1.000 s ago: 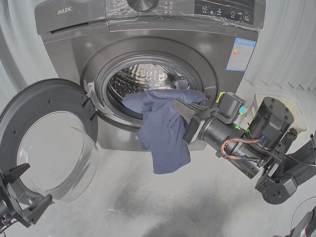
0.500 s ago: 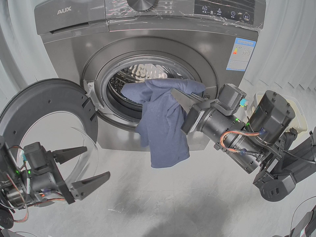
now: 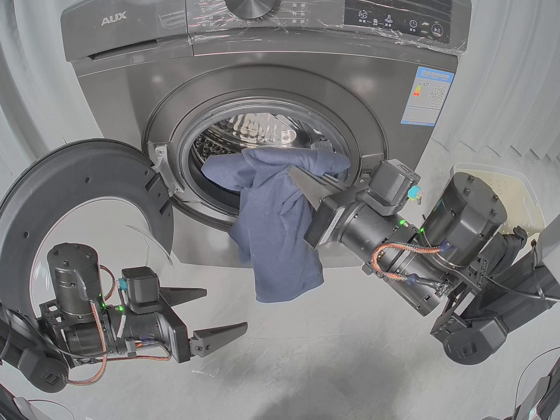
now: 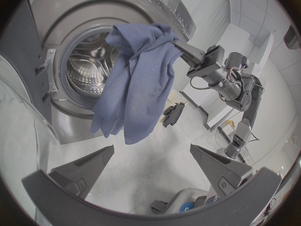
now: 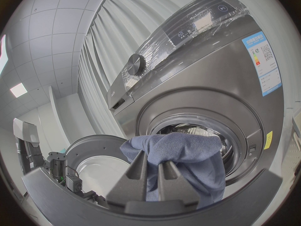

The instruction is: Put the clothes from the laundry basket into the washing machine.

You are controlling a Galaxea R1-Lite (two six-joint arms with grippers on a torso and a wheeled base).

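A dark blue garment (image 3: 274, 223) hangs in front of the washing machine's (image 3: 262, 59) open drum (image 3: 256, 132), its top edge at the porthole rim and its tail dangling toward the floor. My right gripper (image 3: 303, 183) is shut on the garment's upper fold; the wrist view has the closed fingers (image 5: 153, 173) pinching blue cloth (image 5: 182, 154). My left gripper (image 3: 213, 316) stands open low at the left, below the garment, nothing between its fingers (image 4: 91, 167). In the left wrist view the garment (image 4: 138, 79) hangs ahead of it.
The round door (image 3: 87, 217) stands swung open at the left, just behind my left arm. The pale laundry basket (image 3: 525, 199) sits at the right behind my right arm. A dark item (image 4: 172, 113) hangs over the basket's edge.
My left arm has come in from the lower left edge toward the centre, gripper open. The right gripper has shifted the garment slightly left, closer to the drum opening.
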